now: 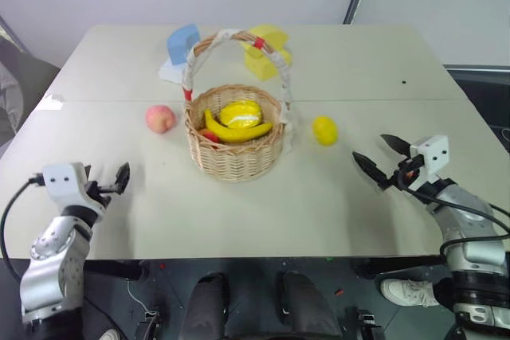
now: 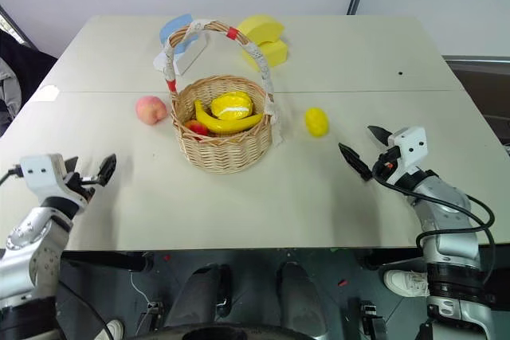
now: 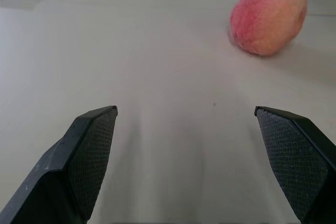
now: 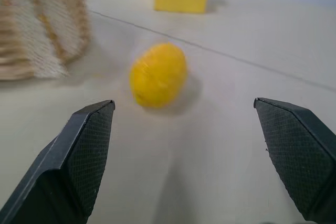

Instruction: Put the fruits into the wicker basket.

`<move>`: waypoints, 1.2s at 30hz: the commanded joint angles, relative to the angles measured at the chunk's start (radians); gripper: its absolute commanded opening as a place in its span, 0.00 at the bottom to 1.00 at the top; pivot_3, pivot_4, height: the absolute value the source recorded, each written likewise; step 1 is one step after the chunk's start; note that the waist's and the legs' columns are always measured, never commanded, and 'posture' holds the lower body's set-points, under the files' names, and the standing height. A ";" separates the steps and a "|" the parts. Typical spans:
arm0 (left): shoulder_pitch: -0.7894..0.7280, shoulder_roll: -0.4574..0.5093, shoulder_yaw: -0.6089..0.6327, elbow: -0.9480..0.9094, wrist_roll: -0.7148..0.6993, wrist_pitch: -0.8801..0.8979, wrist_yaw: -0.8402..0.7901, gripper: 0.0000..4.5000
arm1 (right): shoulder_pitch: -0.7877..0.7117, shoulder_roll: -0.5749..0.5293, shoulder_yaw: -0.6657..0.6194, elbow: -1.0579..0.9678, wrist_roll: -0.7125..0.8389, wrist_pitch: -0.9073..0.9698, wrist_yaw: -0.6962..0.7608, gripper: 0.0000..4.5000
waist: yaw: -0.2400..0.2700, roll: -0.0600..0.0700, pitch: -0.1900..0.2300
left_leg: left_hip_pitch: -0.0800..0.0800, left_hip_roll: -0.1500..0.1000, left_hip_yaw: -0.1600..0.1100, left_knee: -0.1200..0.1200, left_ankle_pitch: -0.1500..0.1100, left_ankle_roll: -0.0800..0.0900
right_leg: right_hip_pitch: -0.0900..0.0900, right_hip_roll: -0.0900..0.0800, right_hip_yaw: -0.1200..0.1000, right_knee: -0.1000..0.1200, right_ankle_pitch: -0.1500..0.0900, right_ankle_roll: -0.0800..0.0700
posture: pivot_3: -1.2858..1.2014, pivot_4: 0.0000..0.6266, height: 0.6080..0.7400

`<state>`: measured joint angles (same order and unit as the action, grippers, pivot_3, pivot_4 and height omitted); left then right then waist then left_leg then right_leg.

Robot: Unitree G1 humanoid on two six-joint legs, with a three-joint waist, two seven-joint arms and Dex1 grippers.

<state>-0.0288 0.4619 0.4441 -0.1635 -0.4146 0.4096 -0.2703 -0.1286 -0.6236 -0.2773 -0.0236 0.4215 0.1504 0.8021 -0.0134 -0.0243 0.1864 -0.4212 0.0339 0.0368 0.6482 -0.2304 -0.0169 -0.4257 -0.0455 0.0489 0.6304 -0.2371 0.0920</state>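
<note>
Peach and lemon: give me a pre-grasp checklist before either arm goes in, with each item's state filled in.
1. Left gripper open and empty: ok.
2. Right gripper open and empty: ok.
3. Peach lies free on the table, left of the wicker basket, apart from it: ok.
4. Lemon lies free on the table, right of the basket, ahead of the right gripper: ok.
5. Room in the basket: it already holds a banana and other fruit; likely enough, cannot tell for sure.
6. Arched handle spans the basket's opening; drop path needs care: not ok.
</note>
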 commanded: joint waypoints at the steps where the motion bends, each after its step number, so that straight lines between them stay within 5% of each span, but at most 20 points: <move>1: -0.110 0.062 -0.055 0.008 0.025 0.071 -0.007 1.00 | 0.027 -0.088 0.019 -0.225 0.119 0.156 0.080 0.99 | 0.001 0.000 0.000 | 0.000 0.000 0.000 0.000 0.000 0.000 | 0.000 0.000 0.000 0.000 0.000 0.000 | 0.52 0.24 1.00; 12: -0.570 0.099 -0.290 0.343 0.179 0.175 -0.009 1.00 | -0.216 -0.136 0.193 -0.589 0.250 0.464 -0.024 0.99 | -0.001 -0.002 0.000 | -0.001 0.000 -0.002 0.000 0.000 0.000 | 0.000 0.001 -0.001 0.001 0.001 0.004 | 0.52 0.24 1.00; 27: -0.772 0.020 -0.348 0.646 0.271 0.224 0.013 1.00 | -0.270 -0.072 0.261 -0.615 0.235 0.461 -0.057 0.99 | 0.000 -0.004 0.000 | -0.004 -0.001 -0.003 0.001 0.000 0.000 | -0.002 0.001 -0.002 0.001 0.002 0.005 | 0.52 0.24 1.00; 30: -0.779 0.015 -0.333 0.659 0.268 0.224 0.021 0.81 | -0.272 -0.066 0.262 -0.615 0.228 0.460 -0.058 1.00 | 0.001 -0.004 0.000 | -0.004 -0.001 -0.003 0.001 0.000 0.000 | -0.002 0.001 -0.002 0.001 0.002 0.005 | 0.52 0.24 1.00; 33: -0.777 0.020 -0.334 0.656 0.282 0.224 0.031 0.51 | -0.277 -0.062 0.266 -0.613 0.221 0.456 -0.060 1.00 | 0.002 -0.004 0.000 | -0.004 -0.001 -0.003 0.001 0.000 0.000 | -0.002 0.000 -0.002 0.001 0.002 0.005 | 0.52 0.24 1.00; 36: -0.753 0.053 -0.333 0.618 0.303 0.219 0.030 0.46 | -0.285 -0.058 0.269 -0.608 0.211 0.450 -0.061 1.00 | 0.001 -0.004 0.000 | -0.004 -0.001 -0.003 0.001 0.000 0.000 | -0.002 0.000 -0.002 0.001 0.002 0.005 | 0.52 0.24 1.00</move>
<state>-0.7941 0.4868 0.1008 0.4865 -0.1302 0.6272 -0.2408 -0.3965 -0.6857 -0.0008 -0.6043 0.6370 0.6235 0.7445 -0.0120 -0.0279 0.1867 -0.4251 0.0326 0.0336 0.6491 -0.2304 -0.0166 -0.4275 -0.0451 0.0468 0.6314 -0.2350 0.0971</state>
